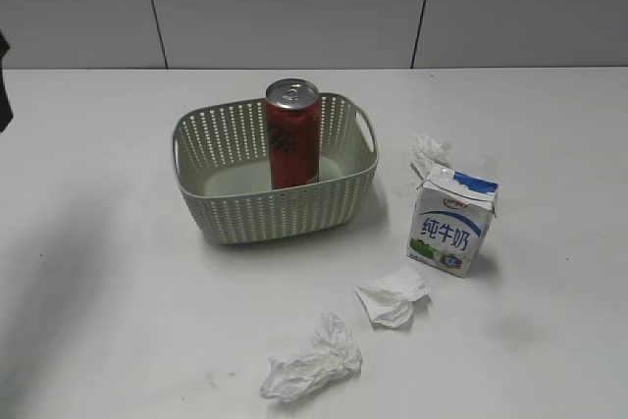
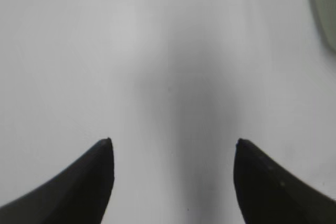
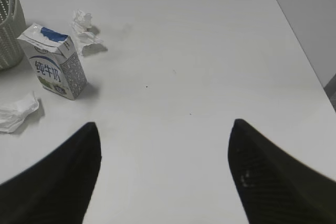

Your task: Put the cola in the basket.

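The cola [image 1: 293, 134], a tall red can with a silver top, stands upright inside the pale green slotted basket [image 1: 285, 215] at the table's middle. Neither gripper shows in the exterior view, apart from a dark bit of arm at its left edge. My left gripper [image 2: 173, 142] is open and empty over bare white table, with a corner of the basket [image 2: 324, 9] at the top right of its view. My right gripper [image 3: 164, 124] is open and empty over bare table; the basket's edge [image 3: 9, 27] shows at the far left of its view.
A blue-and-white milk carton [image 1: 452, 222] stands right of the basket, also in the right wrist view [image 3: 54, 61]. Crumpled tissues lie behind the carton [image 1: 429, 152], in front of the basket [image 1: 393, 296] and near the front edge [image 1: 312, 361]. The table's right edge [image 3: 299, 40] is near.
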